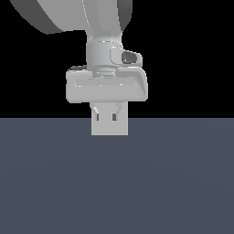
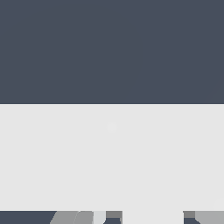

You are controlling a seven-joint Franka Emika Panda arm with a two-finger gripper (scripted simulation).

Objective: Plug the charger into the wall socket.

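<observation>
The wall socket [image 1: 109, 128], a flat light grey square plate, stands upright in the exterior view. It is partly covered by my gripper [image 1: 109, 112], which hangs straight down right in front of it. In the wrist view the wall socket [image 2: 112, 157] fills a broad pale band very close ahead, with a faint spot near its middle. At the edge of that view a pale block, the charger [image 2: 153, 217], sits between my grey fingers [image 2: 78, 217], and my gripper [image 2: 151, 220] is shut on it. The prongs are hidden.
A plain dark blue-grey floor [image 1: 114, 192] spreads all around the plate. The arm's large grey links [image 1: 77, 13] rise above the hand. Black background lies behind.
</observation>
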